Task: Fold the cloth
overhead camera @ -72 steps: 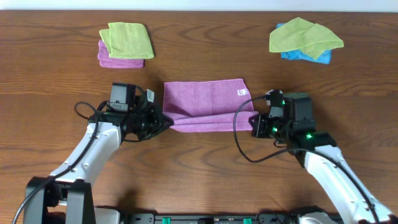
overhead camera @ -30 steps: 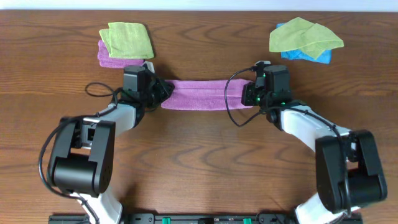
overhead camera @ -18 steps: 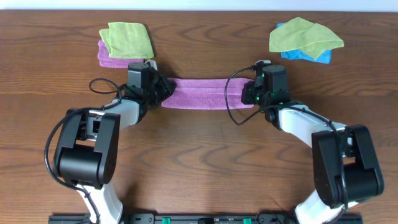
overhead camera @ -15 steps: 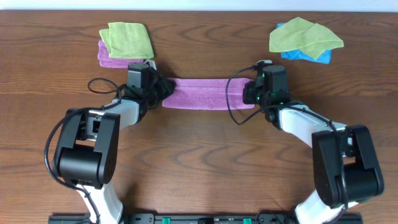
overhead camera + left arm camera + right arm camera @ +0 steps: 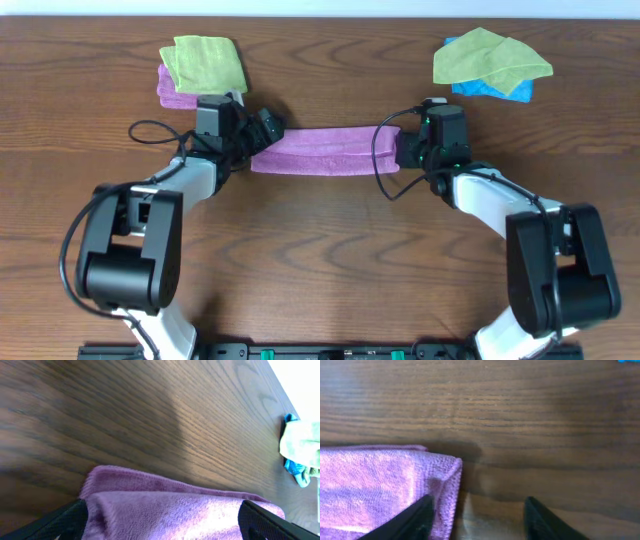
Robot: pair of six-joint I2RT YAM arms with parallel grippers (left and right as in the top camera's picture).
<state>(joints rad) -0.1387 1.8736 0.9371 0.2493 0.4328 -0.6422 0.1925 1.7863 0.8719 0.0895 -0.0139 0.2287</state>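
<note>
Stack of spare cloths [image 5: 200, 68], far left, well apart. Left fingers [image 5: 60, 522]: spread wide, holding nothing, straddling left end of purple cloth [image 5: 320, 152]. Cloth: folded strip, centre of tabletop [image 5: 320, 260]. Right fingers [image 5: 412, 520]: parted, empty, at its right corner. Risk, we judge: fingers, on pulling away, could snag the nap and drag the fold open.

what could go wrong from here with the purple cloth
1. The left gripper and right gripper look open at the purple cloth ends; backing off could catch an edge and undo the fold.
2. The right arm's cable loops over the cloth's right end and may drag it.
3. The left gripper sits near the stack of green and purple cloths and might snag it.
</note>
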